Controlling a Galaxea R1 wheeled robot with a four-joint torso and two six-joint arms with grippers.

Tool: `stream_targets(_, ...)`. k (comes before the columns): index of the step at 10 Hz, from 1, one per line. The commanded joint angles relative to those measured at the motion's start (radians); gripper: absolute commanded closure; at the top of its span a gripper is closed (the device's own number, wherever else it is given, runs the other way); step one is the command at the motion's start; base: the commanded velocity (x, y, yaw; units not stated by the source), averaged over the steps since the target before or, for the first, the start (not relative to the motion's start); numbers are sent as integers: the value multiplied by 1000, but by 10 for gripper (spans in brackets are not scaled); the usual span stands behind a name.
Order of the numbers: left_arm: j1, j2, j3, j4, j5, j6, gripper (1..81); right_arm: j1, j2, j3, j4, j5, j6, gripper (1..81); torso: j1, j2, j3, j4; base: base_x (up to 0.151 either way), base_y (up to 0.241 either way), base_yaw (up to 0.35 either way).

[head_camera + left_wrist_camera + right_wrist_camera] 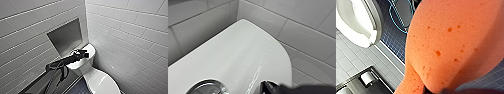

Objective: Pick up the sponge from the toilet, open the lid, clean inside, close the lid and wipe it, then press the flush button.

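I find the left gripper point(82, 53) above the toilet point(91, 51) cistern, jaws unreadable; right gripper point(434, 90) jaws clamp the sponge point(448, 42).

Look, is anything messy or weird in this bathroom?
Nothing looks spilled or broken. The thin blue-green cable in loops above the dark tiled floor runs along my own arm. The right claw holds the sponge above the floor.

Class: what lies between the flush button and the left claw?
Only bare white cistern top separates flush button and left claw, per the left wrist view.
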State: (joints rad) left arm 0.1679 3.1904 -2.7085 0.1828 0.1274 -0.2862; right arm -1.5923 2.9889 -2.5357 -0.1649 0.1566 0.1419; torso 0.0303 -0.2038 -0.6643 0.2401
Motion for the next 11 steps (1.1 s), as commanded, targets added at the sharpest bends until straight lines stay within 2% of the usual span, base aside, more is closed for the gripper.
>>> stream_targets(1,-179,38,-19,-2,8,-1,811,-28,18,17,-22,-80,-4,811,0,0,0,0,0,0,0)
stream_targets(11,-173,28,-39,3,11,-2,811,-28,20,16,-21,-80,-4,811,0,0,0,0,0,0,0)
